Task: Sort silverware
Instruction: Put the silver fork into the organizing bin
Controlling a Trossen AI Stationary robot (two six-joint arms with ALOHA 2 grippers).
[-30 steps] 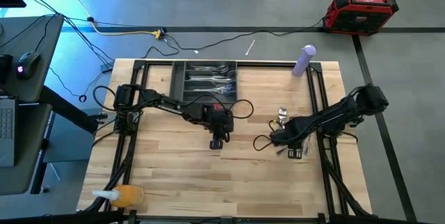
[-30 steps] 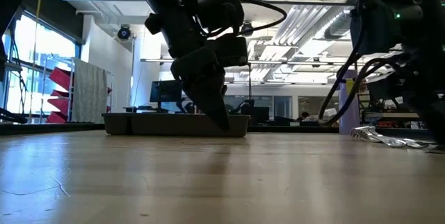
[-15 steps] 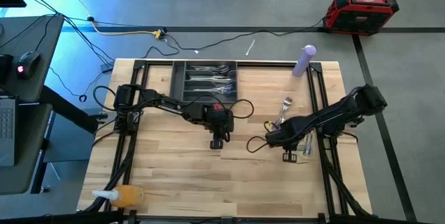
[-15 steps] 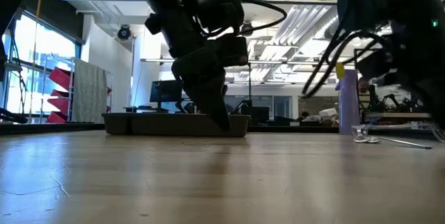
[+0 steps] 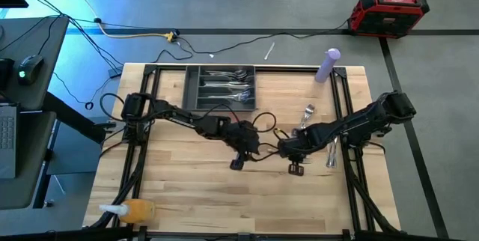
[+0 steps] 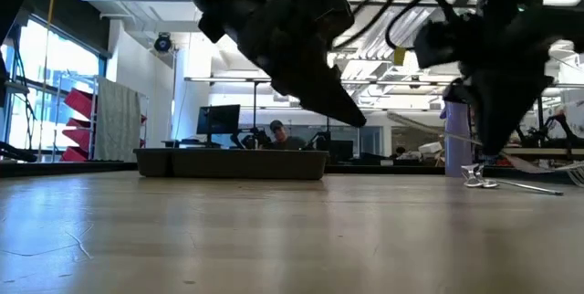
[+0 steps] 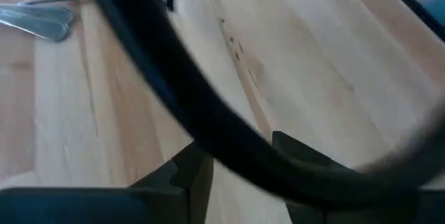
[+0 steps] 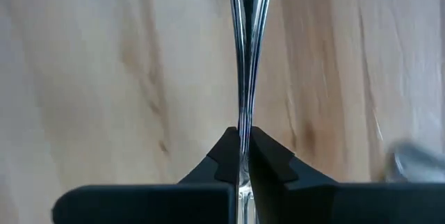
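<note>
Sorting is partly done: several pieces of silverware [image 5: 224,85] already lie in the dark tray [image 5: 189,91] at the table's far edge, while a few loose pieces [image 5: 308,114] wait on the wood near the right arm. The right gripper [image 5: 296,168] is clenched on 1 slim utensil handle [image 8: 245,57] over mid-table. The left gripper [image 5: 236,164] hovers nearby, jaws parted, holding nothing visible.

Dark grey compartmented tray [image 5: 196,85]: upper centre of the wooden table [image 5: 187,188]. Purple bottle [image 5: 327,65]: upright, upper right of tabletop. Orange spray bottle [image 5: 129,211]: lying at lower left corner. Red case [image 5: 390,7]: floor, upper right. Computer mouse [image 5: 28,63]: desk, left edge. Yellow-tipped cable [image 5: 135,34]: floor above the table.
</note>
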